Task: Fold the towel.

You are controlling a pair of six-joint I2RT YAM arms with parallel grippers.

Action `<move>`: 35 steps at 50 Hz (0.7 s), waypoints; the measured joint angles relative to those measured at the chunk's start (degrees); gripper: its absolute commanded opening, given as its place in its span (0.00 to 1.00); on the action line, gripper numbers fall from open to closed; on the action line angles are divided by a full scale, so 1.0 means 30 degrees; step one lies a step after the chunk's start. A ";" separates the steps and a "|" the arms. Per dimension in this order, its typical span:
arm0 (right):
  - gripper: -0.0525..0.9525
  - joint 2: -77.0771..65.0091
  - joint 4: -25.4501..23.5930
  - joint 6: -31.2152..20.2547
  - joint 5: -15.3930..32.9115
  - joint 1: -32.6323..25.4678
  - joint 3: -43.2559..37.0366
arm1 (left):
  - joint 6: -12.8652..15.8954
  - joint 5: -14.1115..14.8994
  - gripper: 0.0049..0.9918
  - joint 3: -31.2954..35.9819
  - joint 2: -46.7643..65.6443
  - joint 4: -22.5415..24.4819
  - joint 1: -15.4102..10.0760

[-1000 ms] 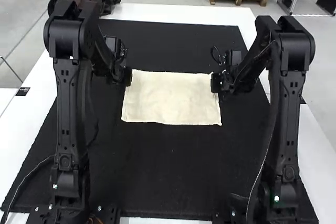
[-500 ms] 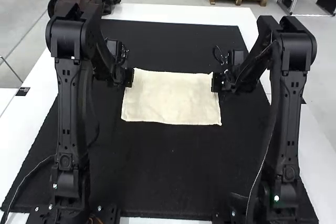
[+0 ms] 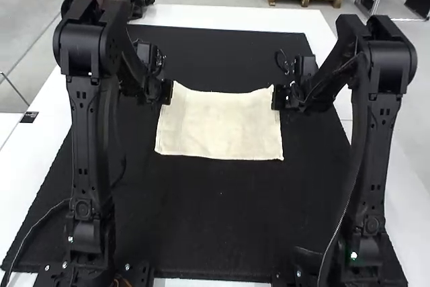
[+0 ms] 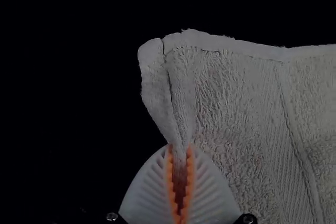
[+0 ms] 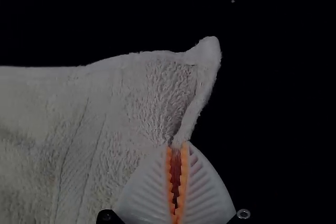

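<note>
Towel lay spread on black mat. Left gripper: fingers clenched on towel near far left corner. Right gripper: fingers clenched near far right corner.

High view bright, both wrist views dim

No text, label, brand, number or sign can be read.
</note>
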 measured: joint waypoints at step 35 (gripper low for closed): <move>0.03 -0.3162 -0.0729 0.0029 -0.1566 -0.0991 -0.2681 | -0.0102 0.0663 0.02 -0.2404 -0.2747 -0.0554 0.0022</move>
